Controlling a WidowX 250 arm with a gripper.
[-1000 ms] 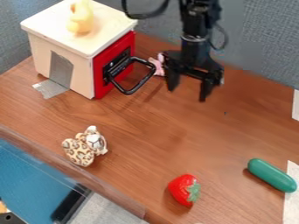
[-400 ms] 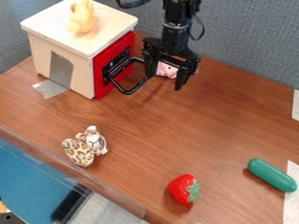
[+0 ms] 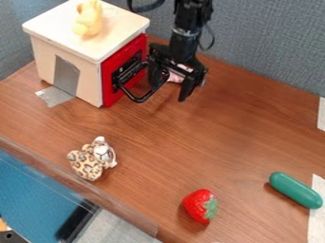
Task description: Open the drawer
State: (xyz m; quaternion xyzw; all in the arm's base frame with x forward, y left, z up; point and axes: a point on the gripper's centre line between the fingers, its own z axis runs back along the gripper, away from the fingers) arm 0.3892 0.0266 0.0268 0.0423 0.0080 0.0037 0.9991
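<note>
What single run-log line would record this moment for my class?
drawer: shut | pincer: open, at drawer handle | yellow toy: on box | strawberry, green object: on table

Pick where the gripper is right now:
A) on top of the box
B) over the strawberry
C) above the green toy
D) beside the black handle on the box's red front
D: the gripper hangs, fingers apart, right by the black handle that juts from the red front.
</note>
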